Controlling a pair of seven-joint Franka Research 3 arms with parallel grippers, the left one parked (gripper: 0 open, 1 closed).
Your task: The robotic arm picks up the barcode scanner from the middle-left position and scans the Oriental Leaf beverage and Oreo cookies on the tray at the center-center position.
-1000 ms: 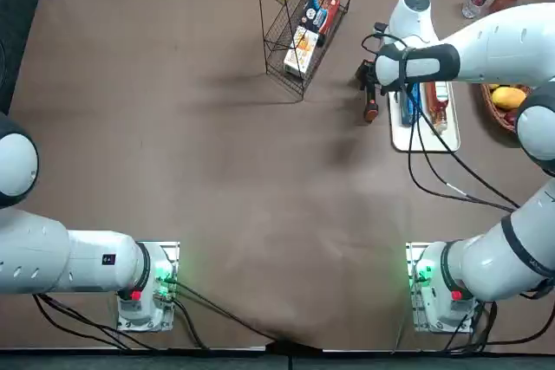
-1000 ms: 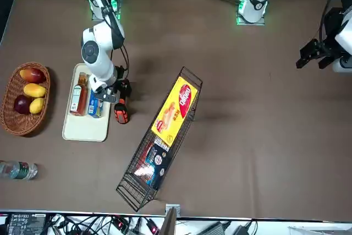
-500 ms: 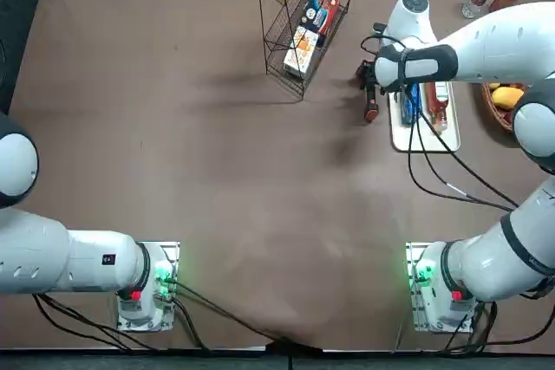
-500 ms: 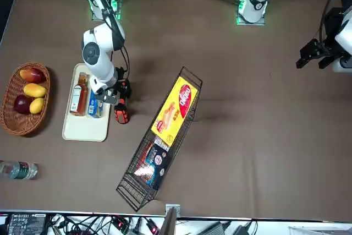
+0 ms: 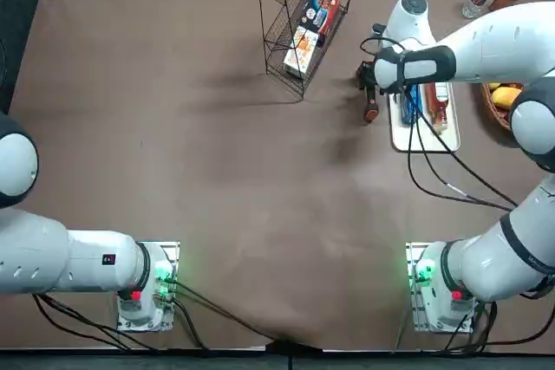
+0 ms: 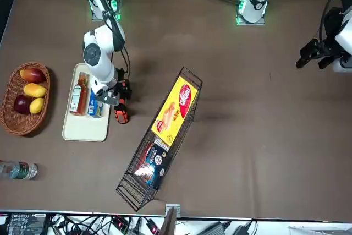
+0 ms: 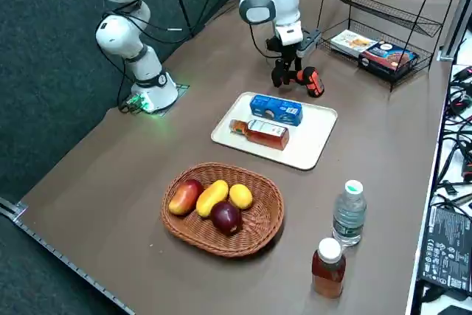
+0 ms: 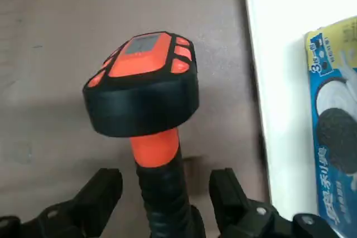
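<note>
The barcode scanner [image 8: 142, 85], black with an orange face and neck, lies on the brown table just beside the tray's long edge [image 5: 371, 108] [image 6: 120, 111] [image 7: 304, 77]. My right gripper [image 8: 166, 193] stands open over it, with one finger [image 8: 103, 193] on each side of the black handle and a small gap at each. It also shows from other angles [image 5: 368, 77] [image 6: 117, 91] [image 7: 285, 64]. The white tray [image 5: 425, 140] [image 7: 310, 138] holds the blue Oreo cookies [image 5: 410, 103] [image 7: 275, 108] [image 8: 334, 137] and the Oriental Leaf beverage [image 5: 436, 103] [image 7: 259, 132] lying side by side.
A tilted wire rack [image 5: 299, 19] [image 6: 159, 147] with snack boxes stands close to the scanner. A wicker basket of fruit [image 7: 225, 208] [image 6: 25, 100] sits beyond the tray. Two upright bottles [image 7: 348, 212] stand near the table's edge. My arm's cables [image 5: 434, 171] hang clear of the tray.
My right arm's wrist has shifted very slightly over the scanner. The scanner and the things on the tray have not moved.
</note>
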